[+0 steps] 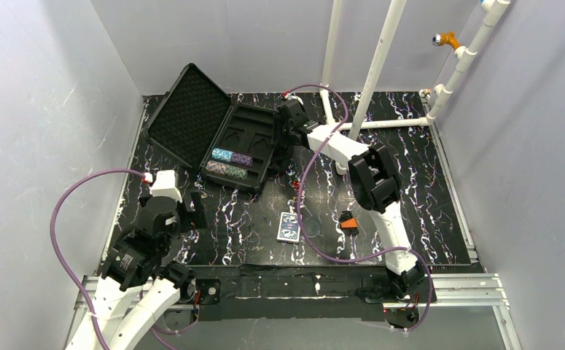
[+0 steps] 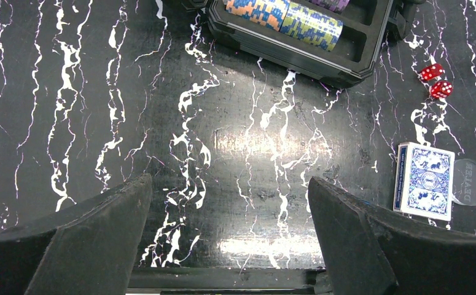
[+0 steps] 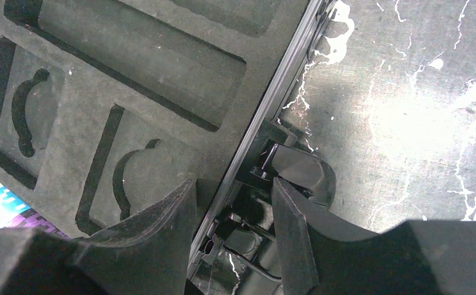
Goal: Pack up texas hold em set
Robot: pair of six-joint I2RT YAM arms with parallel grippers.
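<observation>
Left arm [image 1: 144,248]: folded low at the near left corner of the bench [image 1: 250,244], wrist camera looking down on bare bench.
Left jaws: released; fingers [image 2: 75,246] spread wide, nothing between them.
Card deck [image 1: 289,227]: flat on the bench near centre, outside the case; unpacked.
Round disc [image 2: 472,182]: clear, against the deck's side; unpacked.
Red dice [image 2: 436,80]: two, loose just beside the case's near corner.
Chip rolls [image 1: 230,162]: seated in the tray's near slots; the other recesses are empty.
Case [image 1: 188,117]: open at far left, lid tilted back.
Right arm [image 1: 352,157]: stretched far to the case's right side.
Right jaws: narrowed astride the case wall by a latch, one finger over the foam and one outside; cannot tell whether they pinch it.
Progress: judged partial. Chips are in; deck, disc, dice and closing remain.
</observation>
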